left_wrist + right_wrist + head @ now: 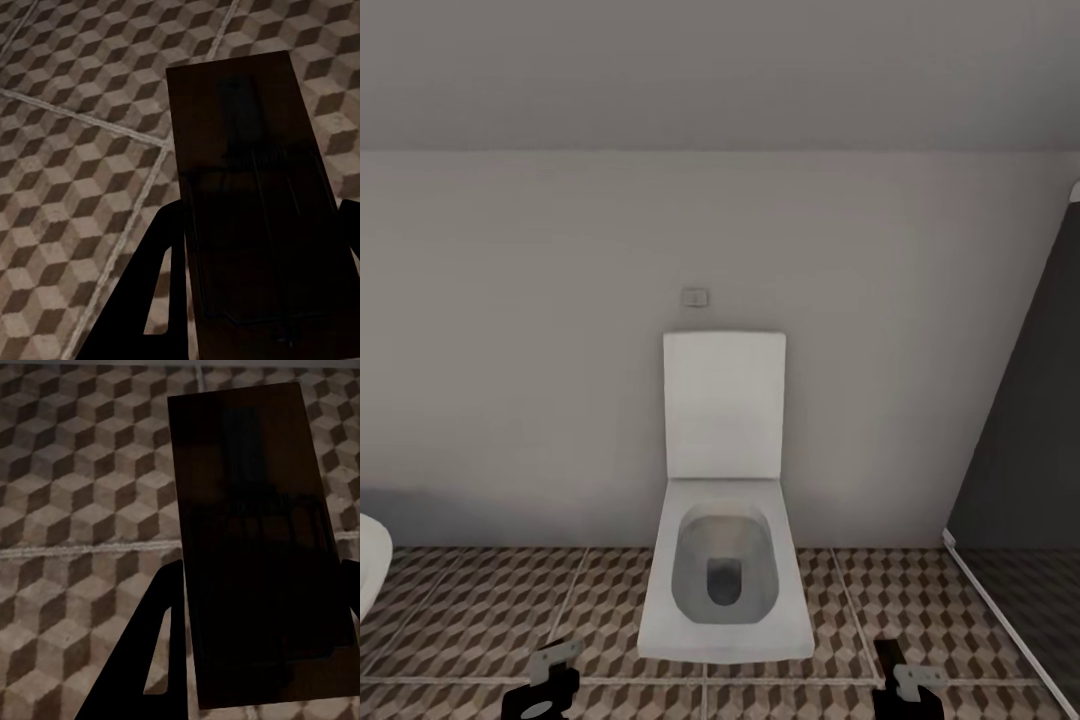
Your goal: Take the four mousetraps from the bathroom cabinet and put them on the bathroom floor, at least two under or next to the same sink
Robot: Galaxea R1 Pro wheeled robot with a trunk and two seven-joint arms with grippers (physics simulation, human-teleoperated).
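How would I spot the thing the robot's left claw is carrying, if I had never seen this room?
Start at the white rectangular toilet against the grey wall, then drop to the cube-patterned tiled floor in front of it. Over that floor, the left claw grips a flat dark-brown wooden mousetrap. Its thin wire frame and plain dark board set it apart from the busy brown, beige and grey tiles.

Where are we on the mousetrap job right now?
In hand: the left gripper holds one mousetrap and the right gripper another mousetrap, both above the bathroom floor. No trap lies on the visible tiles. Ahead is a toilet, so placing remains.
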